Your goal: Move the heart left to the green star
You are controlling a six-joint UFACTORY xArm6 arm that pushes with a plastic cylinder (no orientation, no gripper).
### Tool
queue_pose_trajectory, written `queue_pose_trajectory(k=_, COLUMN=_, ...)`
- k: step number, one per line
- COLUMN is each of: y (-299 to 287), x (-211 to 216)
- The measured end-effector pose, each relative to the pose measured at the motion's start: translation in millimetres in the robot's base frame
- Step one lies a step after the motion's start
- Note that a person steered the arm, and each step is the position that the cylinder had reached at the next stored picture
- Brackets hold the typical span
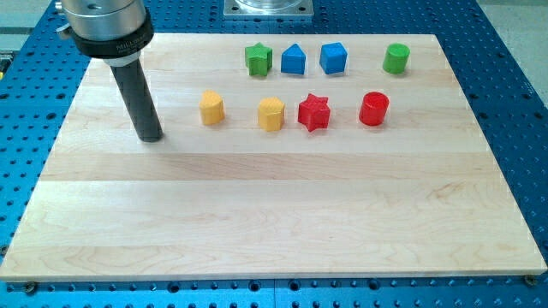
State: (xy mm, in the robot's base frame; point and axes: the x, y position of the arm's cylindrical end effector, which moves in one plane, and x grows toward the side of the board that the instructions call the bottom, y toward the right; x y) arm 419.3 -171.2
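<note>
Yellow heart-like block sits left of yellow hexagonal block, below-left of green star block. No claw; my tip stands clear, left. Approach from heart's lower side, push up-right, gently

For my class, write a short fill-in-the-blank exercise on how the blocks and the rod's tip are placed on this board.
1. The red star lies between the yellow heart and the red ____.
2. My tip is on the view's ____ of the yellow heart.
3. The green star is the ____ block of the top row, counting from the view's left.

Missing words: cylinder; left; first
</note>
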Motion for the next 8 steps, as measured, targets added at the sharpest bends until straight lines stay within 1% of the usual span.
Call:
queue_pose_trajectory(k=1, y=0.0, x=-45.1)
queue_pose_trajectory(k=2, y=-4.3, x=-38.2)
queue_pose_trajectory(k=3, y=47.7, x=16.8)
queue_pose_trajectory(k=4, y=74.7, x=-40.3)
queue_pose_trajectory(k=5, y=81.4, x=-46.9)
queue_pose_trajectory(k=6, y=125.7, x=-34.4)
queue_pose_trajectory(k=7, y=124.8, x=-62.6)
queue_pose_trajectory(k=8, y=13.4, x=-65.6)
